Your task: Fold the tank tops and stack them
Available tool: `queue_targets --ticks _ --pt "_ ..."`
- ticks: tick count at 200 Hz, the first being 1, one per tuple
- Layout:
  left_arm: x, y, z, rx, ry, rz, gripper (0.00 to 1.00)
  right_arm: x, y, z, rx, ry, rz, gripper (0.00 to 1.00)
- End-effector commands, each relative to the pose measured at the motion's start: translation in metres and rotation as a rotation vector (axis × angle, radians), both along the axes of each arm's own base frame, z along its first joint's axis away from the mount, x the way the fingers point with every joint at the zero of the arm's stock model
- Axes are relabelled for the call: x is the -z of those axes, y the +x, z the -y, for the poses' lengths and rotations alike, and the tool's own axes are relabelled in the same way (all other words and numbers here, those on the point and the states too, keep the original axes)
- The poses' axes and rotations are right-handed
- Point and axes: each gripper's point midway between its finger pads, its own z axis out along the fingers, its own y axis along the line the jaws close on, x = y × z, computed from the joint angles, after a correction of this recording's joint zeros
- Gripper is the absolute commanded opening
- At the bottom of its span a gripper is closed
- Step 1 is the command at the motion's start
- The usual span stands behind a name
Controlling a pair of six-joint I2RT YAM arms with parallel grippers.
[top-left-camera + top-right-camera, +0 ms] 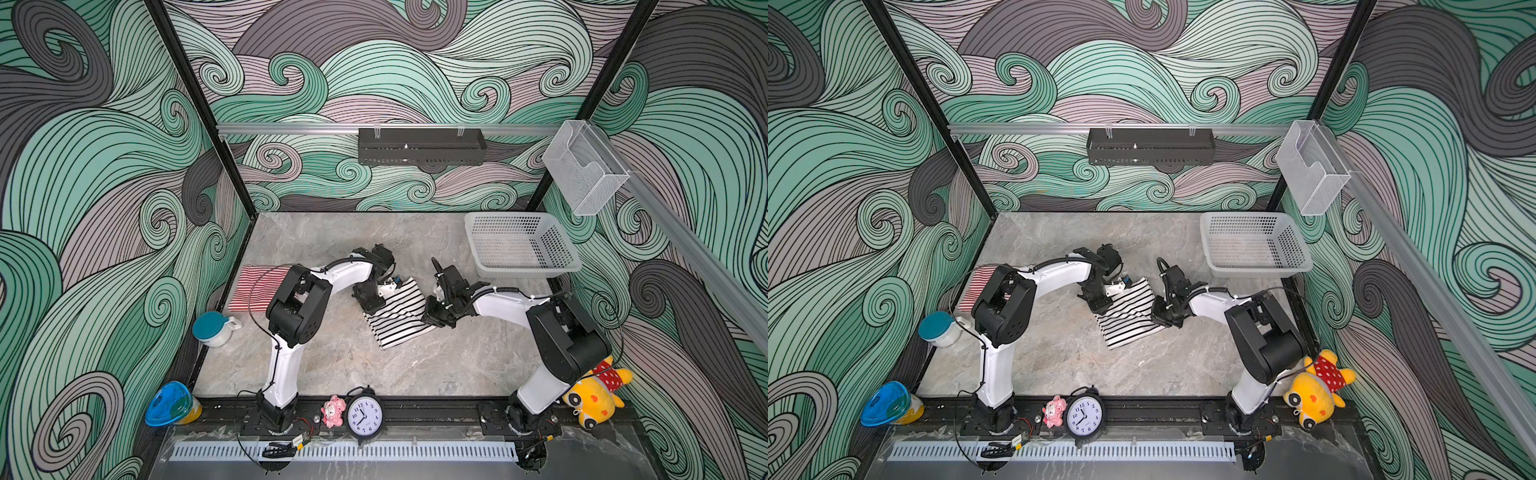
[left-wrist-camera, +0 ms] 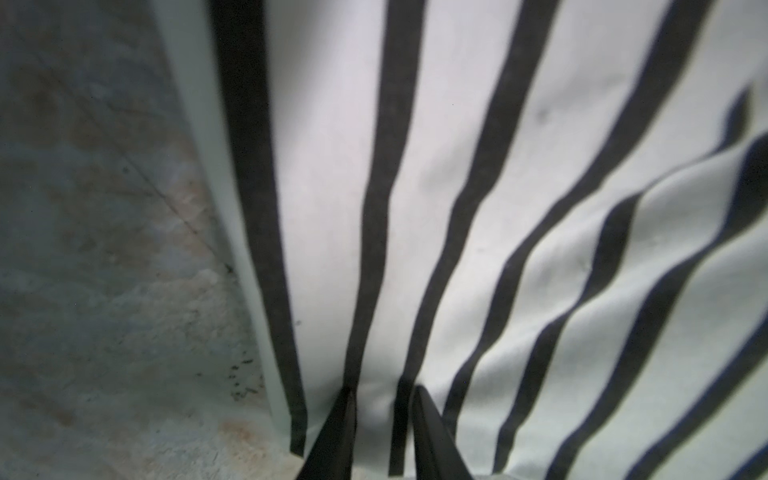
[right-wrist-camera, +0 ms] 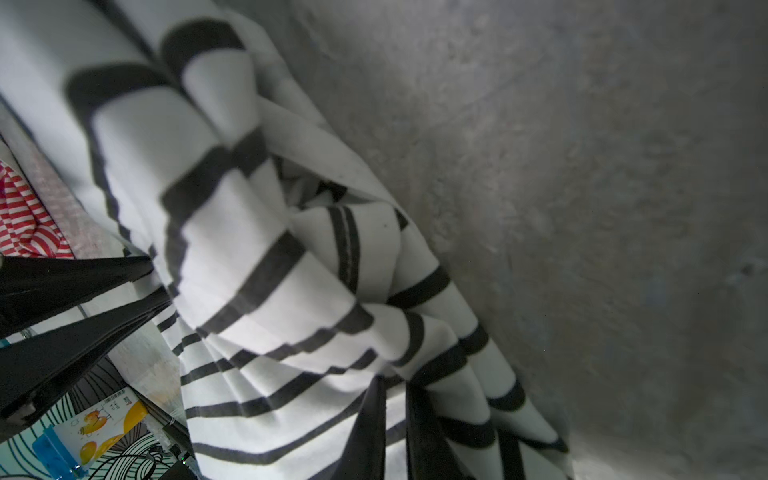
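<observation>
Two pincers, one garment. My left pincer (image 2: 384, 415) is part open on the soft black-and-white striped tank top (image 1: 399, 326) near a corner on its left side. The left wrist view shows cloth lying loose between the fingers, with the stripes running straight to them. My right pincer (image 3: 395, 415) grasps the same top on its right side, with a rumpled bunch of layers gathered just ahead of the fingers. The top lies about the middle of the grey marbled worktop (image 1: 332, 374). The red-and-white striped tank top (image 1: 251, 291) lies flat, apparently folded, at the worktop's left edge, partly hidden by my left arm. The white perforated plastic basket (image 1: 528, 270) sits in the back right corner.

Risks, as I judge them:
1. The right bite is on a bunch, and I cannot tell how many layers are caught. If it has only the upper one, the lower layers will sag out on lifting and the fold will open.
2. The left pincer is not closed on the cloth and is close to the edge. A pull from the right could slide the cloth away from it, and the top would land skewed.
3. Unequal lift or travel between my arms would twist the cloth and set a crooked crease.
4. The pincers work near each other, so bringing the edges together risks finger contact.
5. On the way to the stack, my left arm hangs over the red-and-white one and could drag it out of square.
</observation>
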Motion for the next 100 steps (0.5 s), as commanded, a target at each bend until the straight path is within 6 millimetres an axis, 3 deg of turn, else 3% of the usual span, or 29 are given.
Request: queue_targets --ticks 1,29,50,69,100 --pt "-0.006 0.006 -0.018 -0.027 0.052 0.040 0.25 -0.016 -0.001 -0.004 0.004 0.023 0.029 0.14" --pt "-0.039 0.018 -0.012 -0.049 -0.013 0.105 0.27 -0.054 0.016 -0.019 -0.009 0.079 0.106 0.18" --pt "-0.064 0.015 -0.001 -0.054 -0.091 0.109 0.29 -0.073 0.032 -0.027 -0.009 0.097 0.152 0.26" --pt "-0.079 0.003 0.011 -0.042 -0.167 0.078 0.30 -0.076 0.049 -0.034 -0.004 0.119 0.161 0.26" --pt "-0.078 -0.028 0.027 0.016 -0.228 -0.004 0.30 -0.060 0.075 -0.045 0.019 0.165 0.137 0.26"
